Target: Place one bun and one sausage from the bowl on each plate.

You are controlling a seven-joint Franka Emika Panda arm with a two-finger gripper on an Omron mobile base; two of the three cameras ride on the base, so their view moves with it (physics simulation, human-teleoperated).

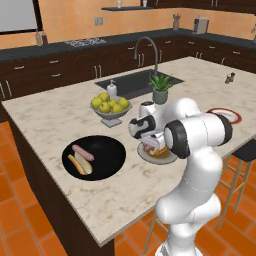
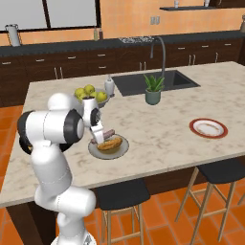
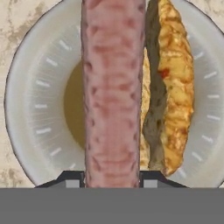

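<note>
Lighting is bright, even and diffuse across all views, with no single visible source. No cast shadows are visible beneath the fruit bowl (image 1: 111, 111) or under the plant (image 2: 153, 91); the black bowl (image 1: 107, 165) carries only weak sheen, without glare. Base views are slightly soft and low in detail; the hand view renders the sausage (image 3: 113, 92) coarse and blurred.

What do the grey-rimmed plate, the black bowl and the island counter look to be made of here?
Grey-rimmed plate: looks like glazed ceramic, smooth, with pale dashes around the rim and a brownish centre.
Black bowl: glossy, plain black; ceramic or plastic, the look leaves it open.
Counter: polished stone, probably marble, judging by its beige mottled veining.
</note>
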